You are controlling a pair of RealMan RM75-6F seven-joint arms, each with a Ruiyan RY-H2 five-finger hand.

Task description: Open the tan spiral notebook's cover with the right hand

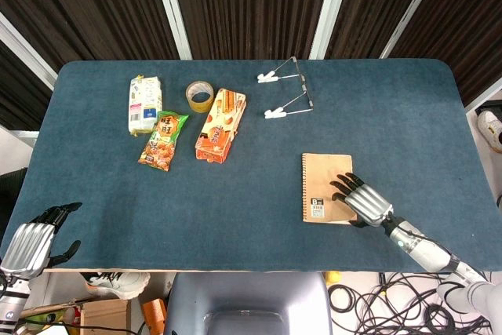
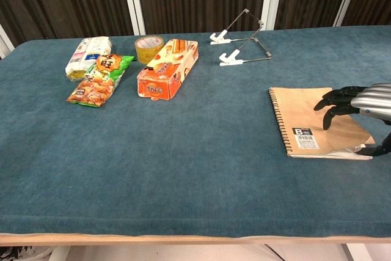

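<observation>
The tan spiral notebook (image 1: 321, 182) (image 2: 302, 117) lies flat on the blue table, near its front right, with the spiral along its left edge and a small label at its lower left. My right hand (image 1: 364, 201) (image 2: 361, 103) reaches in from the right. Its dark fingertips (image 2: 333, 101) hover spread over the right part of the cover, and the thumb sits by the lower right corner, where the cover looks slightly raised. I see nothing gripped. My left hand (image 1: 35, 239) hangs at the table's front left corner, fingers apart and holding nothing.
At the back left lie a white packet (image 1: 145, 103), a green and orange snack bag (image 1: 163, 140), a tape roll (image 1: 200, 96) and an orange box (image 1: 221, 125). A wire stand with white clips (image 1: 286, 93) sits at the back centre.
</observation>
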